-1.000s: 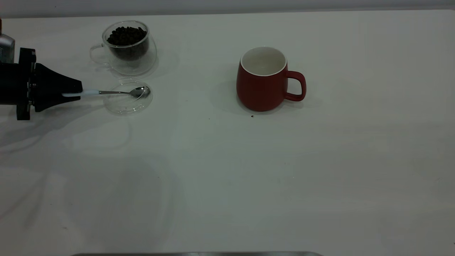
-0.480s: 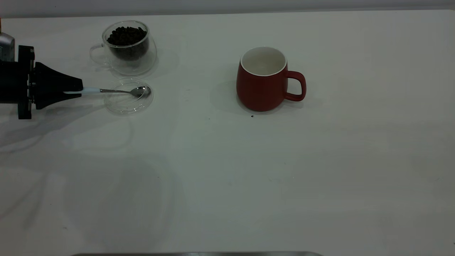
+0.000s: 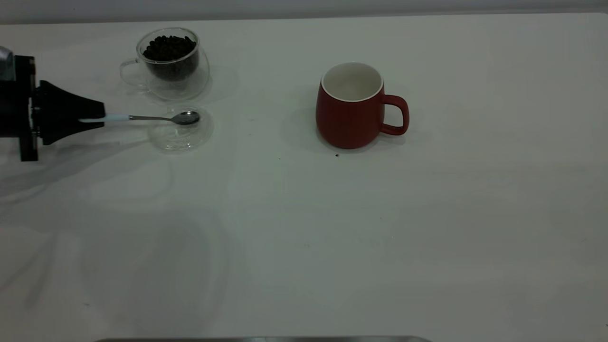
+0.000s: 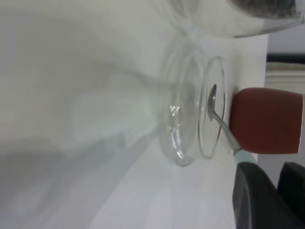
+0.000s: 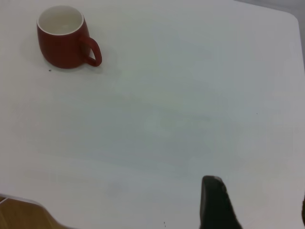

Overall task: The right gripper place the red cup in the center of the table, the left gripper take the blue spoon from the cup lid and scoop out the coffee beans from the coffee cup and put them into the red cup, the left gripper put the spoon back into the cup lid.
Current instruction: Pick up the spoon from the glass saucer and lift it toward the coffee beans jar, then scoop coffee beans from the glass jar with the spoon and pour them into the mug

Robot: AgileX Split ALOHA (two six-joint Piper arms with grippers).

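The left gripper (image 3: 97,118) reaches in from the table's left edge, shut on the pale handle of the blue spoon (image 3: 156,118). The spoon lies level, its metal bowl over the far rim of the clear cup lid (image 3: 183,134). In the left wrist view the spoon (image 4: 217,114) hangs over the lid (image 4: 186,114), its handle held in that gripper (image 4: 274,179). Behind the lid stands the coffee cup (image 3: 172,64), full of coffee beans (image 3: 168,47). The red cup (image 3: 351,107) stands upright mid-table, empty. The right gripper (image 5: 259,210) is open, far from the red cup (image 5: 62,38).
The white table (image 3: 380,228) stretches bare in front of and to the right of the red cup. A tiny dark speck (image 3: 337,155) lies just in front of the cup. A wooden floor strip (image 5: 19,217) shows past the table edge.
The left gripper has risen and drawn slightly left with the spoon, lifting its bowl. The cup lid has slid a little to the right. The red cup has not moved.
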